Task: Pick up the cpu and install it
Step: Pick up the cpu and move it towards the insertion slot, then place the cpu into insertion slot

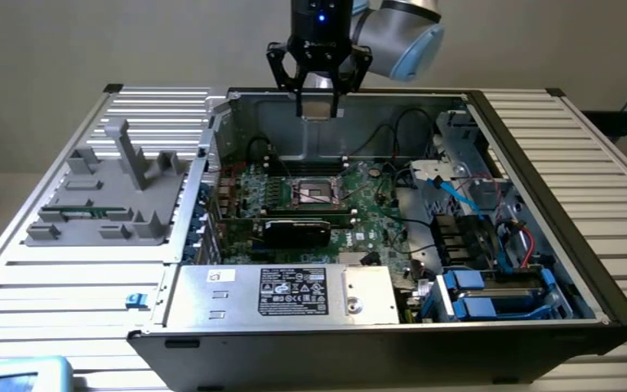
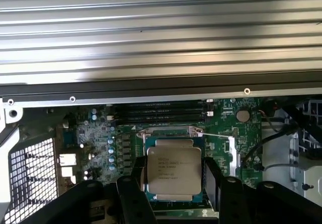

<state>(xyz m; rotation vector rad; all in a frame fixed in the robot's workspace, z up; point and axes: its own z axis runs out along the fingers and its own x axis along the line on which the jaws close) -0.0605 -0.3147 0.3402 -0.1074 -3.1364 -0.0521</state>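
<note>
Gripping the cpu (image 2: 173, 171) by two opposite edges, printed metal top showing, flat between the fingers of the pincer (image 1: 317, 109): clamped on the chip, not open. Hanging high above the open computer case (image 1: 346, 351), roughly over its far wall, well apart from the socket (image 1: 319, 190) on the motherboard (image 1: 384, 216) below.

Judged as the carry toward that socket. Best done level, centred squarely over the black frame, with corners matched before any descent. Lower straight, with no sideways sliding across the contacts and no squeeze beyond a light edge grip. Worth minding the memory slots (image 2: 161, 112) just beside the socket.

Below and nearer the camera than the pincer, a labelled power supply (image 1: 281, 294). Further out, toward the exterior view's left of the pincer, a grey moulded tray (image 1: 107, 196) resting on a slatted metal bench (image 1: 607, 188). Plain pale wall behind.
</note>
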